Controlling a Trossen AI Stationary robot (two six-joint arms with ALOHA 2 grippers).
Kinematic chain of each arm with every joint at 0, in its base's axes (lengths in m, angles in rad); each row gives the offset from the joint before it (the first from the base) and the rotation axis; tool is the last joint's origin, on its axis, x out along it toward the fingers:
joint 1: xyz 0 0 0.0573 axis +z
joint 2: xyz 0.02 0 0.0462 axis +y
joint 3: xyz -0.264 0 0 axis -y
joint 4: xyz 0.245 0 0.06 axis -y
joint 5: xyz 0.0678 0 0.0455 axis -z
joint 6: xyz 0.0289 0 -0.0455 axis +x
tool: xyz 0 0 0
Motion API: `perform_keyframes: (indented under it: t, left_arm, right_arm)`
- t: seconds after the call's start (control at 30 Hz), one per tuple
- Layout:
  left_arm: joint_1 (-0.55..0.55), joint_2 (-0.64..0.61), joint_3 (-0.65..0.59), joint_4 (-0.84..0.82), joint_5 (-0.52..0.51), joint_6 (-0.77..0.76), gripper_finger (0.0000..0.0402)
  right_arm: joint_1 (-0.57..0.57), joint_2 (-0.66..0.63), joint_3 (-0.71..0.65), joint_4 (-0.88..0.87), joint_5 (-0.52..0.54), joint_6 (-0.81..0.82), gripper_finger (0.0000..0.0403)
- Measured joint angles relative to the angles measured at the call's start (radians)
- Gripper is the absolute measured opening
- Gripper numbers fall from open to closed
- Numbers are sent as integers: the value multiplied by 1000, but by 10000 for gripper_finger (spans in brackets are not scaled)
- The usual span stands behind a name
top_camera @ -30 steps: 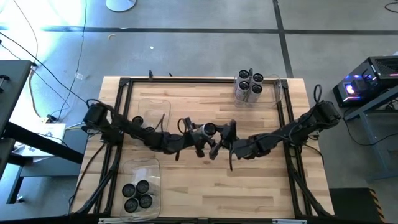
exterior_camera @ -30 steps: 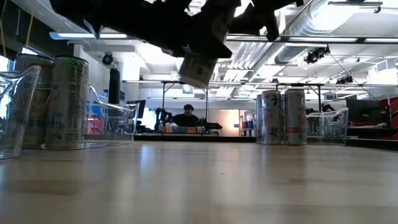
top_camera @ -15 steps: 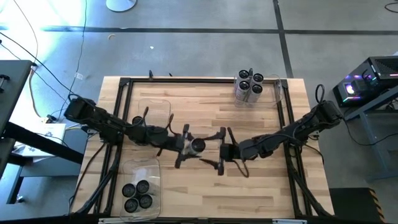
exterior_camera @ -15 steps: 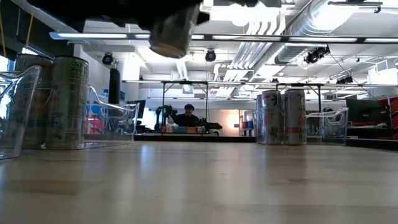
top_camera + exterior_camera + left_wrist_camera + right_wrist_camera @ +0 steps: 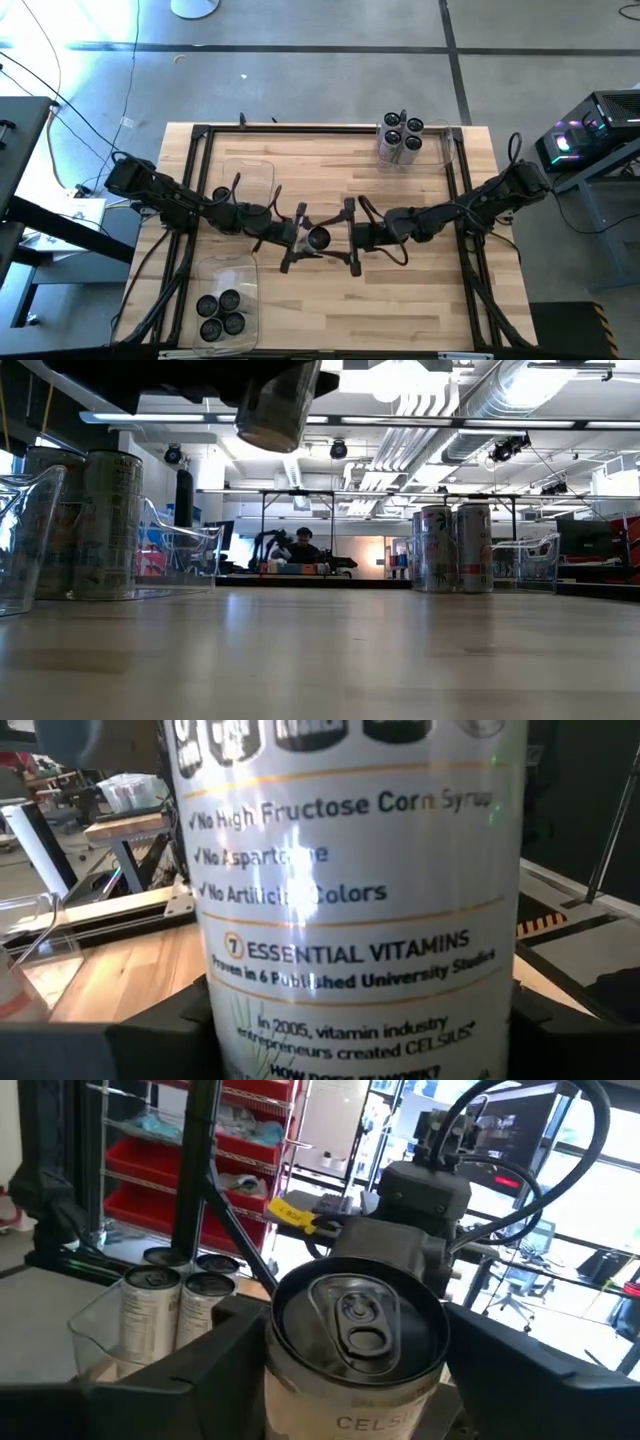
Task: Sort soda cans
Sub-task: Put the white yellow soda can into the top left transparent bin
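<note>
Above the middle of the wooden counter (image 5: 400,300), the left claw (image 5: 312,238) is clamped on a silvery-white soda can (image 5: 318,238), holding it well clear of the surface; in the low view the can (image 5: 277,405) hangs tilted near the top of the picture. The left wrist view is filled with its printed side (image 5: 350,900), the dark fingers (image 5: 150,1035) pressed against it on both sides. The right claw (image 5: 352,236) has its fingers around the can's top end and is closing on it. Four dark cans (image 5: 220,312) stand in a clear bin (image 5: 215,268) at the near left corner, and four silvery cans (image 5: 401,137) stand in another clear bin (image 5: 448,148) at the far right.
</note>
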Motion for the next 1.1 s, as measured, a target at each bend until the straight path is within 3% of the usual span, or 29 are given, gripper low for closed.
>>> perform_keyframes:
  t: [0.17,0.33,0.47,0.6,1.1]
  left_arm:
    - [0,0,1,9,-2,2,287]
    - [0,0,2,-30,-25,77,301]
    - [-8,0,3,-88,-166,130,303]
    - [-16,-3,1,-104,-193,155,304]
    - [-38,-30,-1,-233,-350,94,305]
  right_arm:
    - [1,1,0,-48,4,23,233]
    - [26,-17,-1,-143,135,67,232]
    - [54,-71,-1,-283,260,161,232]
    - [69,-85,0,-403,347,269,232]
    - [60,135,0,-345,427,376,232]
